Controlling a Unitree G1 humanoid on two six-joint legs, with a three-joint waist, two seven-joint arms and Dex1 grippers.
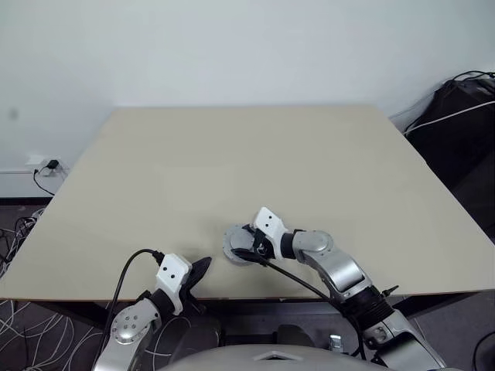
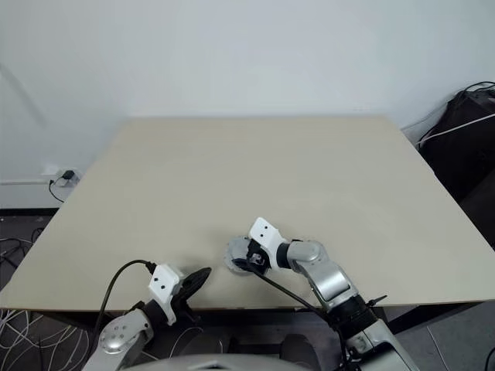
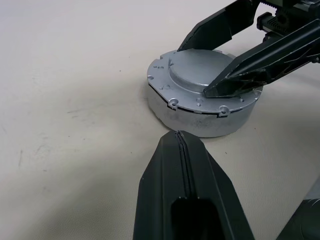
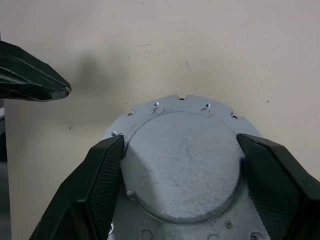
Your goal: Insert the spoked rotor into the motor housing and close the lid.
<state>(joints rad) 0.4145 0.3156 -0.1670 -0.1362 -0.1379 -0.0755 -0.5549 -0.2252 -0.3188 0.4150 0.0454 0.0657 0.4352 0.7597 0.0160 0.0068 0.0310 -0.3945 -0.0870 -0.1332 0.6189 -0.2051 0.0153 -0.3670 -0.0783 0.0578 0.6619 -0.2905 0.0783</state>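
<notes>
The round grey metal lid [image 4: 180, 160], plain face with raised hub upward, sat on the round grey motor housing [image 3: 200, 122] at the lower centre of the left eye view, near the front edge of the pale beige desk [image 1: 247, 162]; by that, I judged the closing all but done; the spoked rotor was presumably inside, though the lid hid the housing's contents; seating or release seemed to be what remained; the right gripper [image 4: 180, 172] had its jaws wide, one either side of the lid's raised hub, apparently touching it; the left gripper [image 3: 182, 137], jaws pressed together and holding nothing, pointed at the housing from just beside it
</notes>
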